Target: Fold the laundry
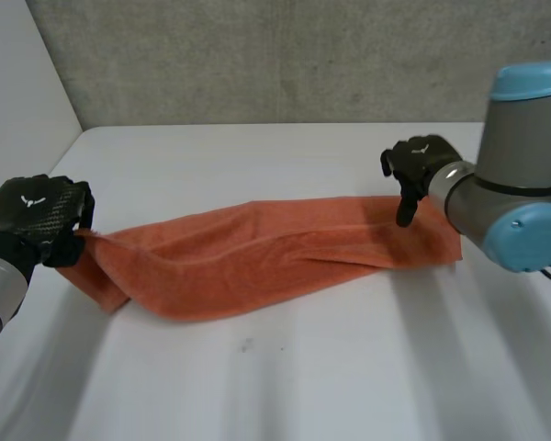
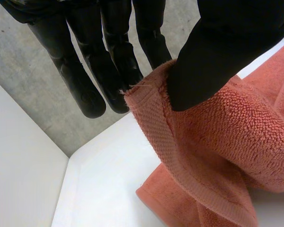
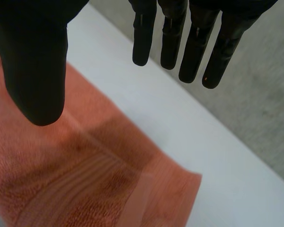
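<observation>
An orange towel (image 1: 266, 253) lies stretched across the white table (image 1: 285, 367), bunched into a long strip. My left hand (image 1: 39, 220) is shut on the towel's left end, which is lifted a little; in the left wrist view the thumb (image 2: 213, 61) pinches the towel's hem (image 2: 151, 113) against the fingers (image 2: 109, 61). My right hand (image 1: 421, 170) hovers just above the towel's right end, open, with its straight fingers (image 3: 189, 42) and thumb (image 3: 35, 71) apart and nothing between them. Below that hand the towel's corner (image 3: 175, 189) lies flat on the table.
A grey concrete wall (image 1: 285, 55) runs along the table's far edge. A white side wall (image 1: 18, 83) stands at the left. Bare white tabletop stretches in front of the towel and behind it.
</observation>
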Controlling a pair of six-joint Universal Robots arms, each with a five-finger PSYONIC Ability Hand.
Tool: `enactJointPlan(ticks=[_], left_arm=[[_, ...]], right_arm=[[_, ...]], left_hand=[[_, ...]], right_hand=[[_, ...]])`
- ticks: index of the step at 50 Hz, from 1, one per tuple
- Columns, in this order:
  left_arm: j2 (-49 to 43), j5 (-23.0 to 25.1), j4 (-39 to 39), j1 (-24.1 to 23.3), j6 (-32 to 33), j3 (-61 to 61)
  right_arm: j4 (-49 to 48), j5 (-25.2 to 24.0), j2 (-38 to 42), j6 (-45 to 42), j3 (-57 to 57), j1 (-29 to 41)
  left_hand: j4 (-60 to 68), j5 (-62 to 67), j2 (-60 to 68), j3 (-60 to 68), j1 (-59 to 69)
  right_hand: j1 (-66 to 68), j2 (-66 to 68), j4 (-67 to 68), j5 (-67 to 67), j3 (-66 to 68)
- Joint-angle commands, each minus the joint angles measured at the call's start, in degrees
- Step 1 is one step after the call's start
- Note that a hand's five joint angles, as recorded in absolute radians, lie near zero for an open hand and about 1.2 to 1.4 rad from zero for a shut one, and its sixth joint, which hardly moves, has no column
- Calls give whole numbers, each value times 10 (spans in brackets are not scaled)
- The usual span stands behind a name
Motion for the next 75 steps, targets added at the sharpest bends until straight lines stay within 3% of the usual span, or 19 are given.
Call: enactJointPlan(ticks=[1,13,30,33,34,35,38,43,55,57,65,69,75], left_arm=[[-2,1,17,2,0,3],[-5,1,31,4,-1,2],[-10,1,37,4,-1,1],[-10,1,37,4,-1,1],[-10,1,37,4,-1,1],[-10,1,37,4,-1,1],[-10,1,37,4,-1,1],[-10,1,37,4,-1,2],[-2,0,36,15,-1,15],[-1,1,36,17,-1,16],[29,1,28,42,-1,24],[48,6,16,46,1,20],[48,11,-28,48,5,16]], right_arm=[[53,27,110,-1,-127,1],[70,17,182,-2,-178,-24],[87,-2,186,-4,-160,-34],[87,-3,186,-6,-153,-34],[87,-3,186,-7,-147,-34],[87,-3,186,-7,-147,-34],[87,-3,186,-7,-141,-34],[87,-3,182,-9,-140,-35],[81,-7,-48,-19,-47,-58],[93,-8,-118,-49,4,-63],[142,0,-283,-203,154,-100],[150,0,-355,-241,223,-112],[158,-8,-398,-280,316,-144]], left_hand=[[115,141,113,117,155],[115,141,113,117,155],[115,141,113,117,155],[115,141,113,117,155],[115,141,113,117,155],[115,141,113,117,155],[115,141,113,117,155],[115,141,113,117,155],[115,141,113,117,155],[115,141,113,117,155],[115,141,113,117,155],[115,141,113,117,155],[115,141,113,117,155]], right_hand=[[31,0,14,16,9],[30,-1,12,14,7],[60,29,42,45,37],[139,108,121,124,116],[259,228,241,244,236],[260,229,243,245,237],[510,479,493,495,487],[569,538,551,554,546],[569,538,551,554,546],[569,538,551,554,546],[569,538,551,554,546],[569,538,551,554,546],[569,538,551,554,546]])
